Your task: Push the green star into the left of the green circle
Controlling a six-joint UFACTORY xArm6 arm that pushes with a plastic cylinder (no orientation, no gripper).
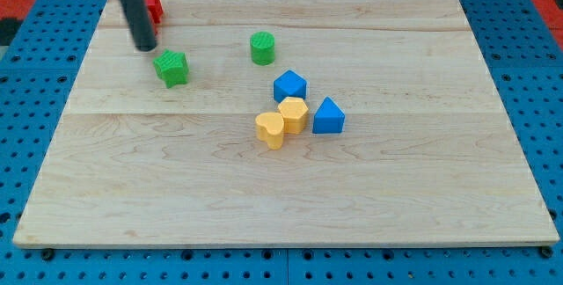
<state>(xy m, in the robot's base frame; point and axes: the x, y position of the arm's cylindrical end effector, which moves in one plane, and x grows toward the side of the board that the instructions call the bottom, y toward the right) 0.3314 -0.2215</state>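
The green star [172, 68] lies on the wooden board in the upper left part of the view. The green circle [262, 47] stands to its right and slightly nearer the view's top, about a hundred pixels away. My tip [146, 47] is just to the upper left of the green star, close to it but with a small gap. The dark rod rises from the tip toward the view's top left.
A red block [155, 8] sits partly behind the rod near the board's top left edge. A blue block [289, 85], a blue triangle-like block [328, 116], a yellow hexagon [293, 113] and a yellow heart [271, 129] cluster at the centre.
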